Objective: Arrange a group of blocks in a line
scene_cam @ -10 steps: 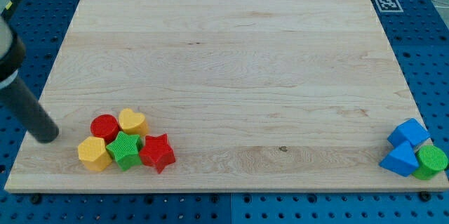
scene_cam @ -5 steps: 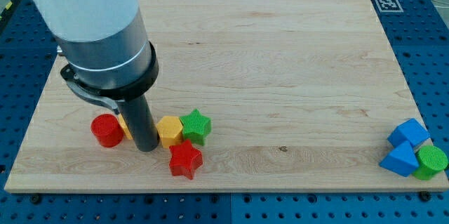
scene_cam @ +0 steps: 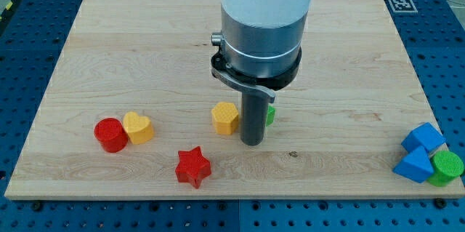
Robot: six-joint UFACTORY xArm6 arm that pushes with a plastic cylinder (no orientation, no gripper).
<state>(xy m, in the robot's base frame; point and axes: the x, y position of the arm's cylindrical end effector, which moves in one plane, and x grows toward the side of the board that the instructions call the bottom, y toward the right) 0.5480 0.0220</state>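
My tip [scene_cam: 251, 142] rests on the board near the middle of its lower half. A yellow hexagon block [scene_cam: 225, 118] sits just to the tip's left. A green block [scene_cam: 269, 114] is mostly hidden behind the rod on its right. A red cylinder [scene_cam: 110, 134] and a yellow heart block [scene_cam: 137, 127] touch each other at the lower left. A red star block [scene_cam: 192, 166] lies alone toward the view's bottom, left of and below the tip.
At the lower right corner a blue cube [scene_cam: 423, 138], a blue triangular block [scene_cam: 414, 166] and a green cylinder [scene_cam: 446, 167] cluster at the edge of the wooden board [scene_cam: 232, 36]. The arm's white and grey body [scene_cam: 261, 14] covers the upper middle.
The rod has moved right from the lower left. The yellow hexagon and green block have slid right with it. The yellow heart is uncovered next to the red cylinder. The red star has moved a little to the right.
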